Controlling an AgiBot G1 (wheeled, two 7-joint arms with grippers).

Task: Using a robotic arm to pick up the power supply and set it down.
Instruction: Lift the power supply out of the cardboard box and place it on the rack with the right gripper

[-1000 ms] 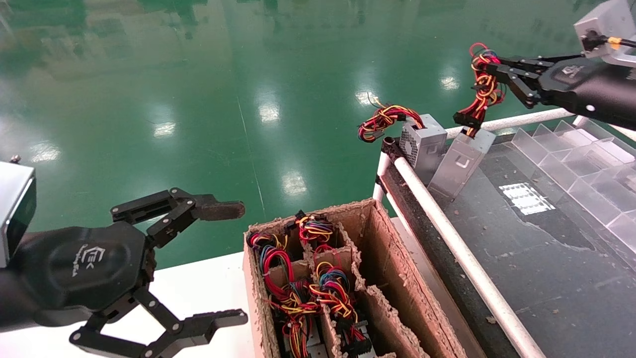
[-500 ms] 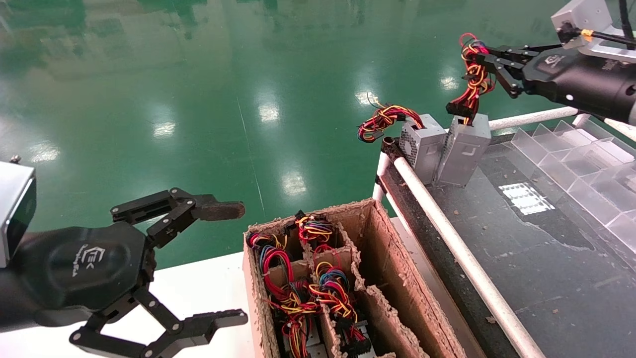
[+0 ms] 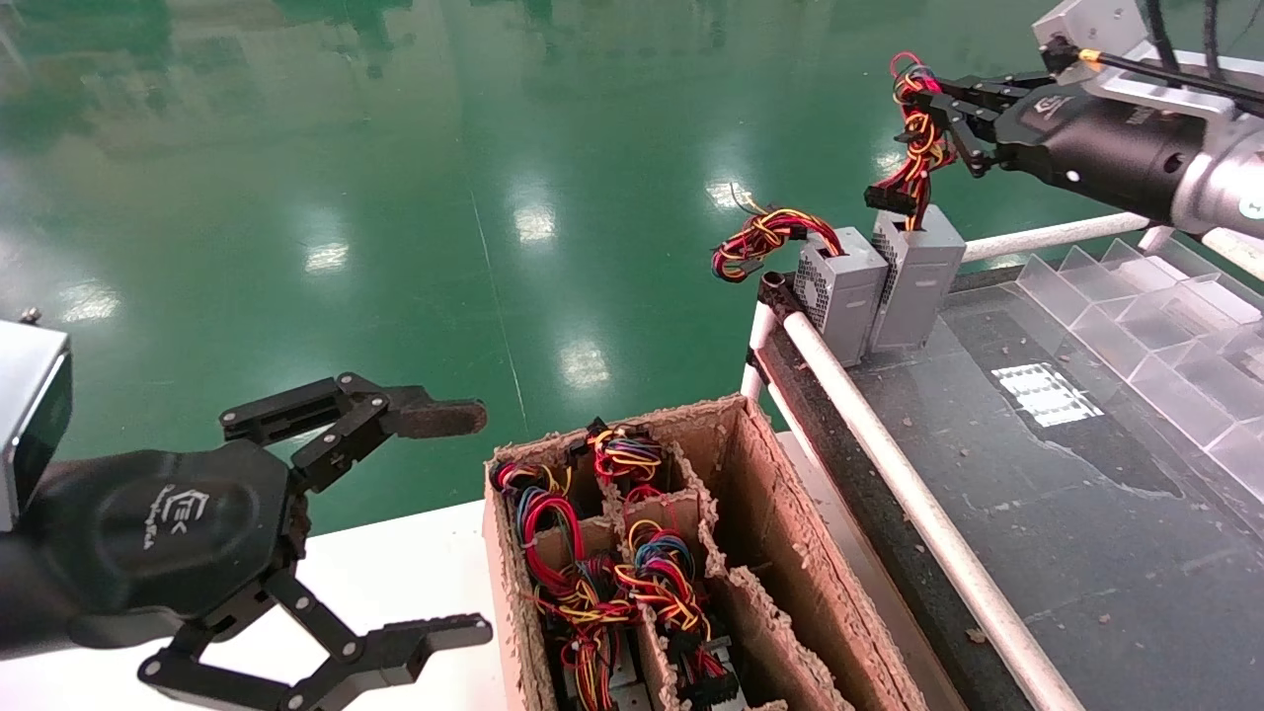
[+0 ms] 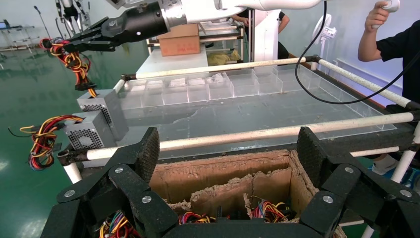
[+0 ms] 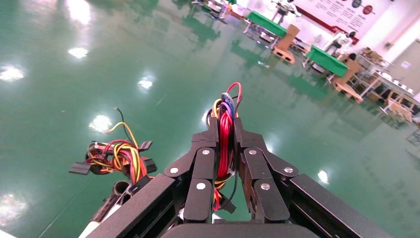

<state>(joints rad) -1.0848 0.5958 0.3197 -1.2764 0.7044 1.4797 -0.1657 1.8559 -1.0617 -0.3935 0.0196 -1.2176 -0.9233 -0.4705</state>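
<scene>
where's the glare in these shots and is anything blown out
Head view: bright lamp reflections dot the glossy green floor; a white patch gleams on the dark tabletop. Right wrist view: the same floor glare. Left wrist view: even light, pale background washed out.

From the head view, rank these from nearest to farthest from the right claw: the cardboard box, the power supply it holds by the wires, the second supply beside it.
1. Power supply: hangs just below the right claw, which grips its wire bundle.
2. Second supply: touching the first, on its left at the table corner.
3. Cardboard box: lowest in the picture, beside the table.
</scene>
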